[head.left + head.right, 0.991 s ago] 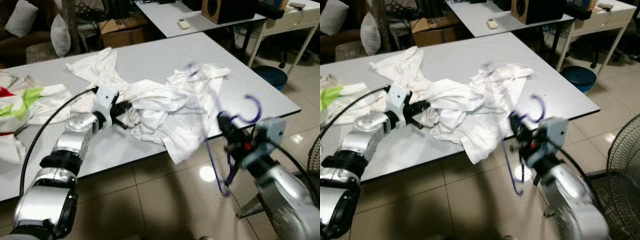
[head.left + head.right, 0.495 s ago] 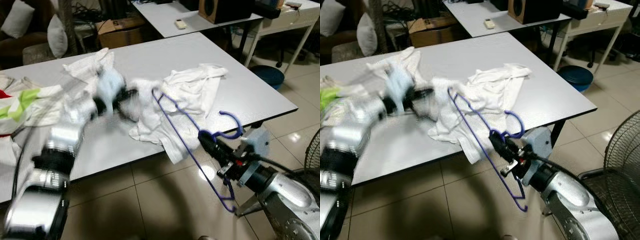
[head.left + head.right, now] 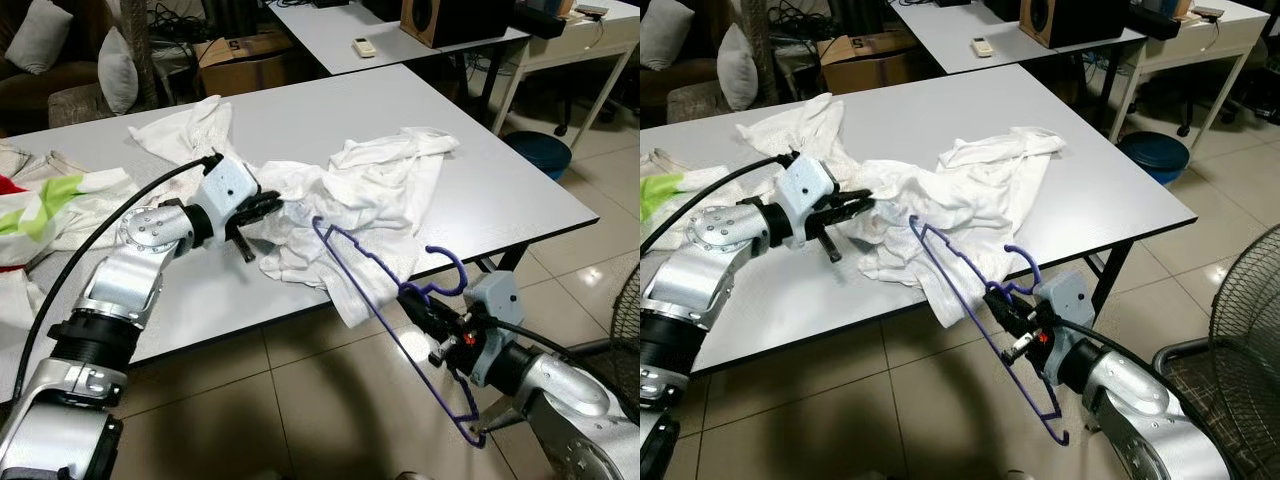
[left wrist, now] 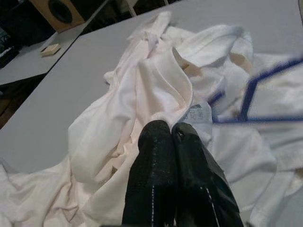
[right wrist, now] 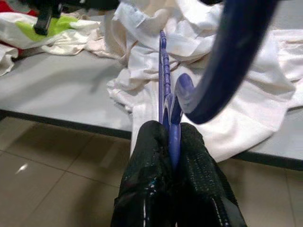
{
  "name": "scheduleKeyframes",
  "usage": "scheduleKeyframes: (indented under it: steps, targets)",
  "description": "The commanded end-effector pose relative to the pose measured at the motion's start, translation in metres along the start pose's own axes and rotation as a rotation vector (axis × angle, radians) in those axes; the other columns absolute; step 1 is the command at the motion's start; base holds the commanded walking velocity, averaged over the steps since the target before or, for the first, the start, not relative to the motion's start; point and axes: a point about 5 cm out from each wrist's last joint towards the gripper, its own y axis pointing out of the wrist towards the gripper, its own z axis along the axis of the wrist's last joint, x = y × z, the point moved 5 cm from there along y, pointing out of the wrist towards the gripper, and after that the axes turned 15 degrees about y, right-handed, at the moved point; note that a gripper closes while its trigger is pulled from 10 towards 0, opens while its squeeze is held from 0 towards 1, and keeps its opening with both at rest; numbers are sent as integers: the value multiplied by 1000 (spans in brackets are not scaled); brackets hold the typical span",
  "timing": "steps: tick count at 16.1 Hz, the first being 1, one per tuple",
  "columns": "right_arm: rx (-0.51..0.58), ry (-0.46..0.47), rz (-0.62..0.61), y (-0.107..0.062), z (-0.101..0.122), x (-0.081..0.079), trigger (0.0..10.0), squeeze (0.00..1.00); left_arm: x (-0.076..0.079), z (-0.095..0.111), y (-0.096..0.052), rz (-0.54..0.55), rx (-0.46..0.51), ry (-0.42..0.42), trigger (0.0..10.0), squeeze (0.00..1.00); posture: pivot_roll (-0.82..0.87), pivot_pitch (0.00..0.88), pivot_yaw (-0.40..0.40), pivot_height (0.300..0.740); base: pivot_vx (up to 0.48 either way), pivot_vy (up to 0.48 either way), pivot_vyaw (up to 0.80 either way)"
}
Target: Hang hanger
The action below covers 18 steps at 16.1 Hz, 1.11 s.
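A: What are we holding with the right gripper (image 3: 412,296)?

B: We are clamping its two black fingers (image 5: 196,156) tight on the neck of the purple hanger (image 3: 385,300), just below the hook. The hanger is tilting off the near edge of the grey table (image 3: 330,120), with one end reaching over the table onto the white shirt (image 3: 350,200) and the other end hanging down over the tiled floor (image 3: 330,400).

A: And the left gripper (image 3: 268,203)?

B: We are pinching the shirt with it, fingers (image 4: 161,156) pressed together on a fold of the white cloth, to the left of the hanger's far end.

A: Where is the shirt lying?

B: It is sprawling crumpled across the middle of the table, with one part drooping over the near edge.
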Motion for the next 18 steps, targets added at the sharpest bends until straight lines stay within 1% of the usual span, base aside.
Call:
scheduleKeyframes:
  steps: [1, 3, 5, 6, 7, 9, 10, 11, 13, 14, 17, 18]
  targets:
    - [9, 0, -4, 3, 2, 0, 10000, 0, 0, -8, -3, -7, -48, 19, 10000, 1000, -163, 0, 78, 740, 0, 0, 0]
    - [19, -1, -3, 6, 5, -1, 10000, 0, -1, -3, -1, 0, -19, -8, 10000, 1000, -163, 0, 78, 740, 0, 0, 0]
    - [24, -1, 1, 7, 6, -3, 10000, 0, -2, -2, -1, 5, -24, 9, 10000, 1000, -165, 0, 80, 740, 0, 0, 0]
    - [23, -3, 3, 7, 6, -3, 10000, 0, 4, 3, 2, -40, 7, -10, 10000, 1000, -173, 0, 84, 740, 0, 0, 0]
    - [24, -3, 4, 6, 6, -4, 10000, 0, 10, 6, 3, -76, 19, -11, 10000, 1000, -175, 0, 84, 740, 0, 0, 0]
    - [22, -3, 4, 6, 5, -4, 10000, 0, 8, 3, 10, -31, -3, -8, 10000, 1000, -175, 0, 81, 740, 0, 0, 0]
    - [19, -4, 5, 7, 5, -3, 10000, 0, 3, 1, 15, 23, -24, -14, 10000, 1000, -173, 0, 79, 740, 0, 0, 0]
    - [17, -5, 10, 8, 4, -4, 10000, 0, 3, 2, 24, 63, -19, -48, 10000, 0, -171, 0, 76, 740, 0, 0, 0]
    - [17, -6, 13, 9, 5, -5, 10000, 0, 6, 8, 31, 66, 21, -126, 10000, 0, -171, 0, 76, 740, 0, 0, 0]
    - [17, -7, 14, 9, 5, -5, 10000, 0, 7, 6, 32, 67, 12, -149, 10000, 0, -173, 0, 79, 740, 0, 0, 0]
    - [18, -9, 14, 9, 5, -5, 10000, 0, 3, -4, 35, 107, -35, -166, 10000, 0, -176, 0, 82, 740, 0, 0, 0]
    - [17, -10, 13, 9, 4, -5, 10000, 0, 2, -6, 35, 119, -47, -174, 6235, 0, -176, 0, 83, 740, 0, 0, 0]
